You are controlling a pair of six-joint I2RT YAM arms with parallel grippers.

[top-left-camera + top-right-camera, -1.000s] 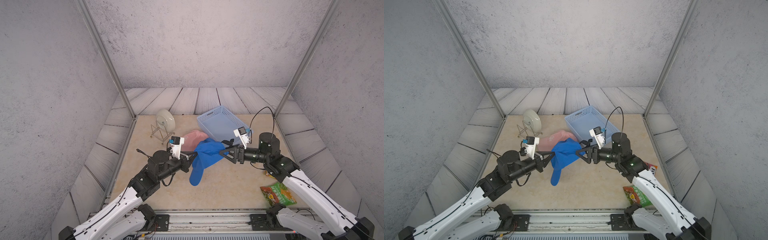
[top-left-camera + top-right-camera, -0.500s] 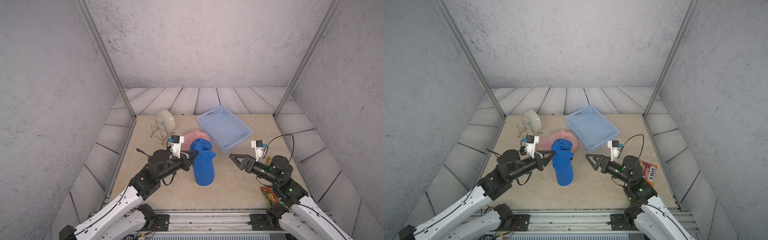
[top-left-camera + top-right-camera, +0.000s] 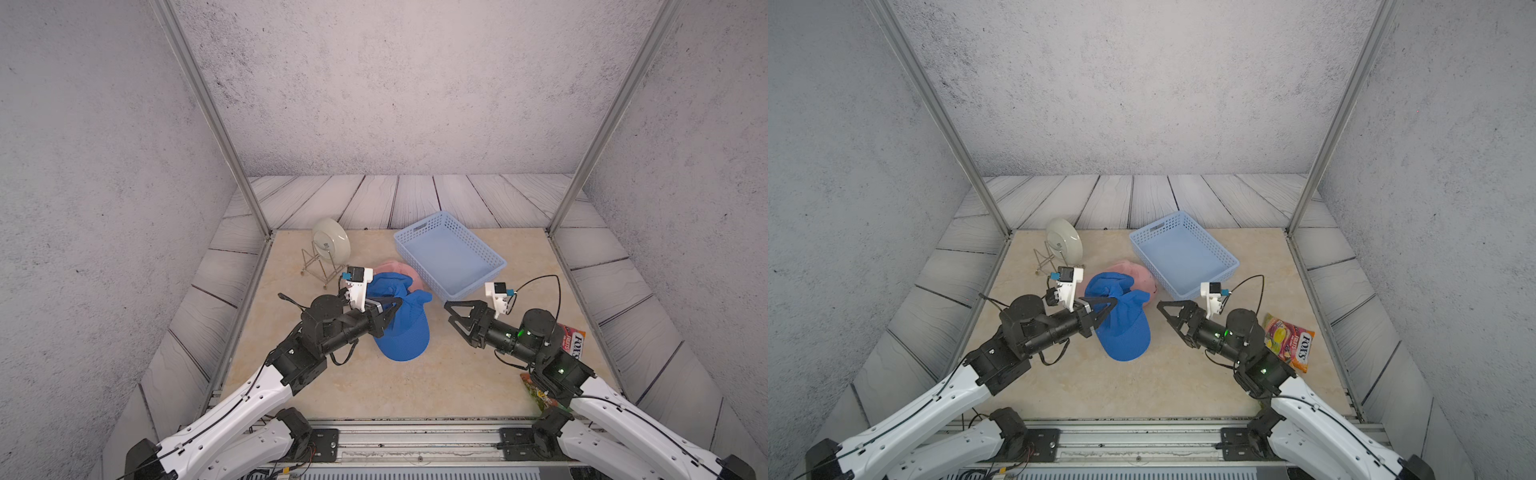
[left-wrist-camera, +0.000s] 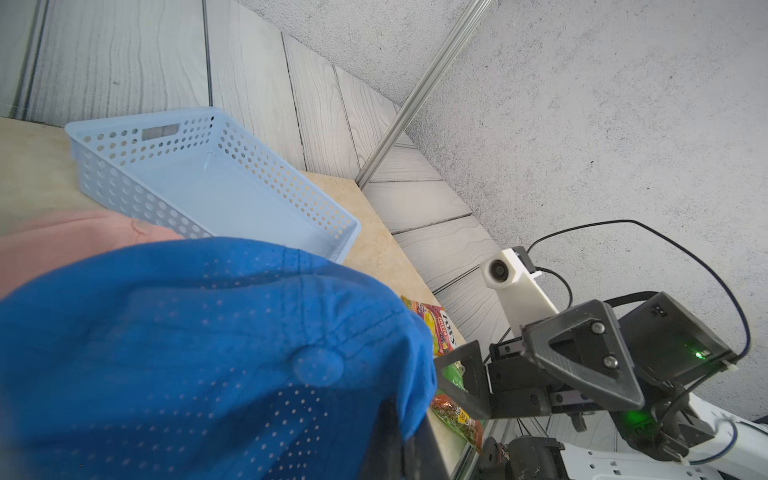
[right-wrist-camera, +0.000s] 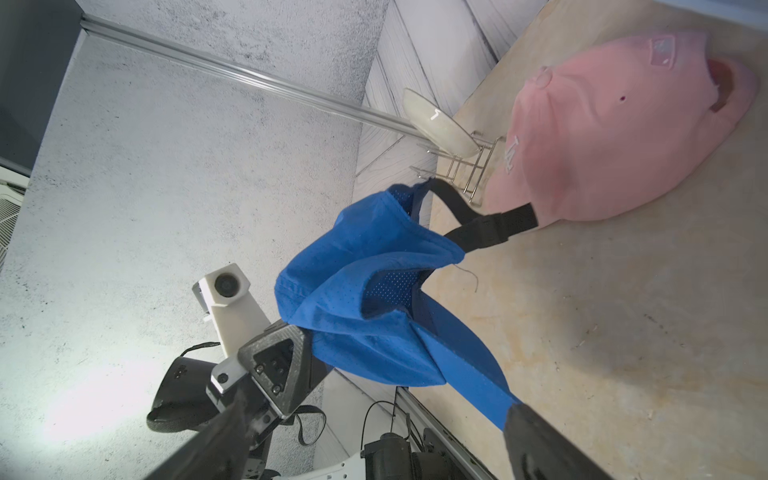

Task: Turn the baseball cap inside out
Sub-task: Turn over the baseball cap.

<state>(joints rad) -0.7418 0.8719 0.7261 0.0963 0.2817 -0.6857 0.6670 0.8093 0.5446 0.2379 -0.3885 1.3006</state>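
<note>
White-shelled left arm (image 3: 249,399) and right arm (image 3: 615,409), black at the joints; black triangular-fingered left end effector (image 3: 397,305) and right end effector (image 3: 451,315), screw-fastened; white wrist cameras (image 3: 496,291), looping black cables (image 3: 540,277).

Wide bare table (image 3: 415,386) along the near edge, with room for either arm to sweep through. Between the blue cap (image 3: 405,332) and the right gripper (image 3: 454,318), jaws spread, there's an open lane. Behind the cap it's crowded: the pink cap (image 3: 399,268) sits close, the basket (image 3: 490,259) just beside it, and the plate (image 3: 331,245) on its stand is near the left gripper (image 3: 397,305). A snack bag (image 3: 1291,343) hems in the right arm's outer side.
</note>
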